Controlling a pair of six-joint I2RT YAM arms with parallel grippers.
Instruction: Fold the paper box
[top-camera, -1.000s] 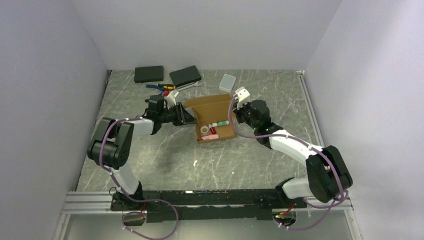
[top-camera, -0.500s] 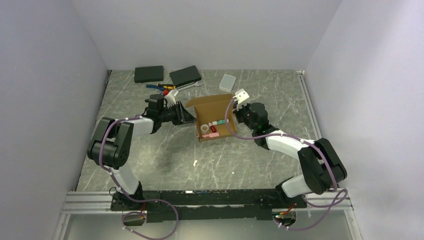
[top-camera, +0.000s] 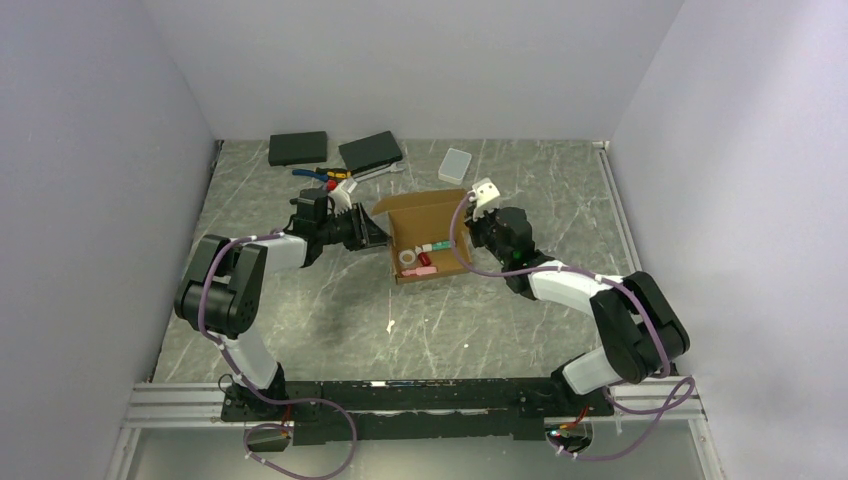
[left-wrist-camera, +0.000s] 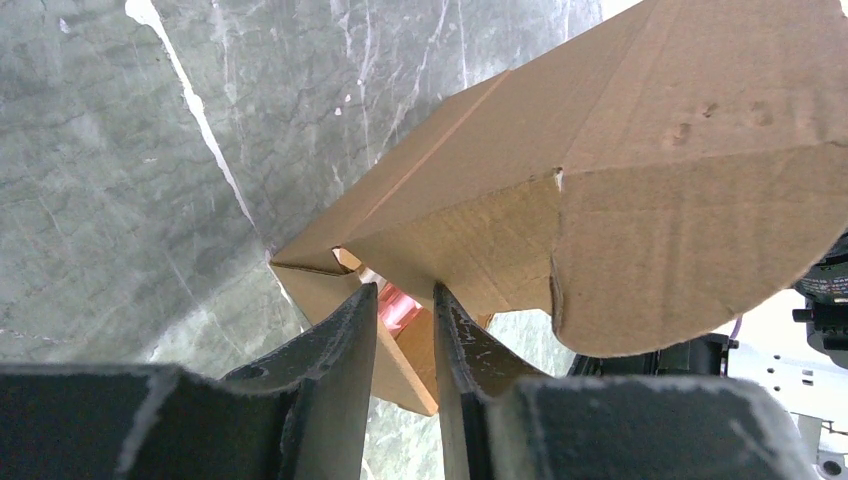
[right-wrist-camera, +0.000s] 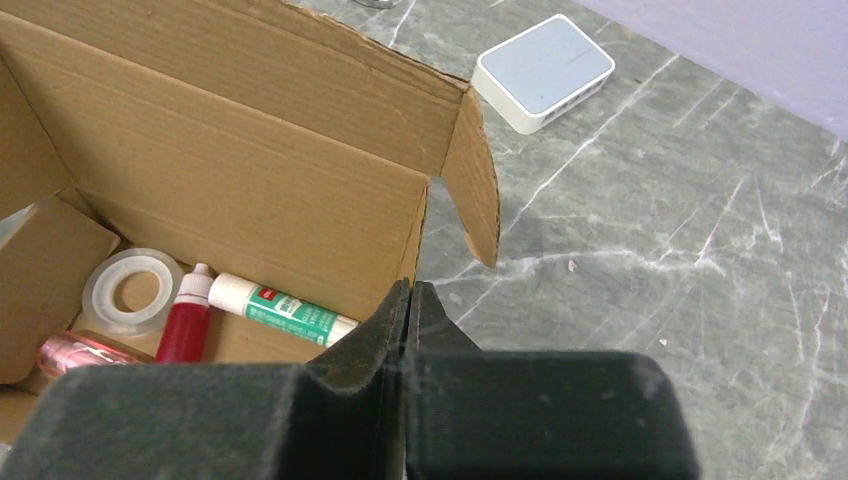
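Note:
The paper box is brown cardboard. It stands open at the table's middle with its lid flap raised at the back. My left gripper is at the box's left side. In the left wrist view its jaws stand a narrow gap apart under a side flap of the box, with a cardboard edge of the box seen between them. My right gripper is at the box's right wall. In the right wrist view it is pinched shut on the edge of that wall of the box.
Inside the box lie a tape roll, a red bottle and a glue stick. A white plastic case sits behind the box. Two flat black boxes and hand tools lie at the back left.
My right arm has drawn in toward the box and its gripper has moved a little left at the right wall. The left gripper has hardly moved.

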